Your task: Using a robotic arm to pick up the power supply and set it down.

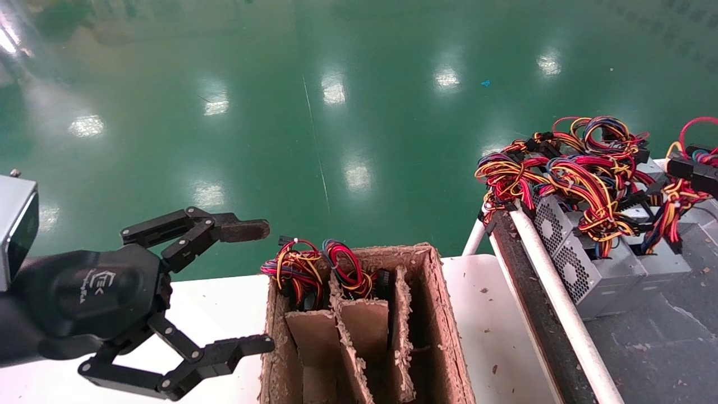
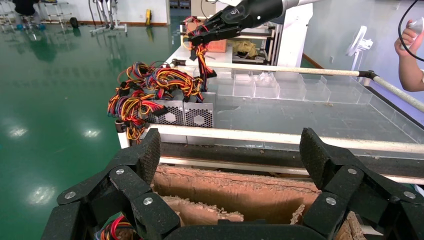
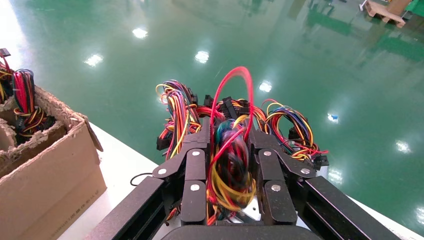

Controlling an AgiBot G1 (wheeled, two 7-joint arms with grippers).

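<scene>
My right gripper (image 3: 230,129) is shut on the tied red, yellow, black and blue wire bundle (image 3: 231,172) of a power supply. A corner of its silver case (image 3: 247,209) shows between the fingers. From the left wrist view, the same right gripper (image 2: 200,36) hangs over the far end of the grey tray, with wires (image 2: 204,57) trailing down from it. My left gripper (image 1: 266,286) is open and holds nothing, beside the cardboard box (image 1: 443,314). In its own view the left gripper (image 2: 230,150) hovers over the box's slots.
More silver power supplies (image 1: 589,269) with tangled wires lie in the grey tray behind a white bar (image 1: 561,303). Two wire bundles (image 1: 297,269) stick out of the box's divided slots. Clear plastic bins (image 2: 280,87) and a person's hand (image 2: 410,60) are beyond the tray.
</scene>
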